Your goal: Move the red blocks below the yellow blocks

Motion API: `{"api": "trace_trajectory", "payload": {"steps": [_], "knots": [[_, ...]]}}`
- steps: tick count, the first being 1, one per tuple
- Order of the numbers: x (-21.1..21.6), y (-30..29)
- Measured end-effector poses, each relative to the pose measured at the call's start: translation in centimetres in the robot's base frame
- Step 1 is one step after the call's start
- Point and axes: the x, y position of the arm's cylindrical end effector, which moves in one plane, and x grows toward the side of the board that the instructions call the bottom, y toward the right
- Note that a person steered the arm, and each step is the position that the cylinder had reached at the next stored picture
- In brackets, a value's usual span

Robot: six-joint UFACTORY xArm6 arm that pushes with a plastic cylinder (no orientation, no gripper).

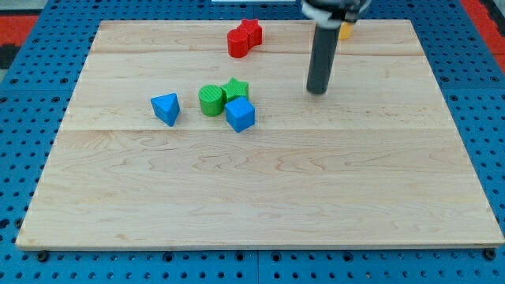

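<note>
Two red blocks touch each other near the view's top: a red cylinder (237, 42) and a red star-like block (252, 31) just up and right of it. A yellow block (345, 31) shows only partly at the view's top, mostly hidden behind my rod; its shape cannot be made out. My tip (316, 91) moves over the wooden board (260, 189), right of and below the red blocks and below the yellow block, touching none of them.
A green cylinder (211, 101), a green star (235, 89) and a blue cube (240, 115) sit clustered left of my tip. A blue triangular block (166, 108) lies further left. Blue pegboard (24, 118) surrounds the board.
</note>
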Motion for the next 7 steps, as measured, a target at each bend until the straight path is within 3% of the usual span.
{"api": "trace_trajectory", "payload": {"steps": [1,2,3,4,5,7], "knots": [[-4.4,-5.9],[-4.2,-15.5],[-6.2,-20.0],[-9.9,-20.0],[-12.0,-16.4],[-13.1,-4.4]]}}
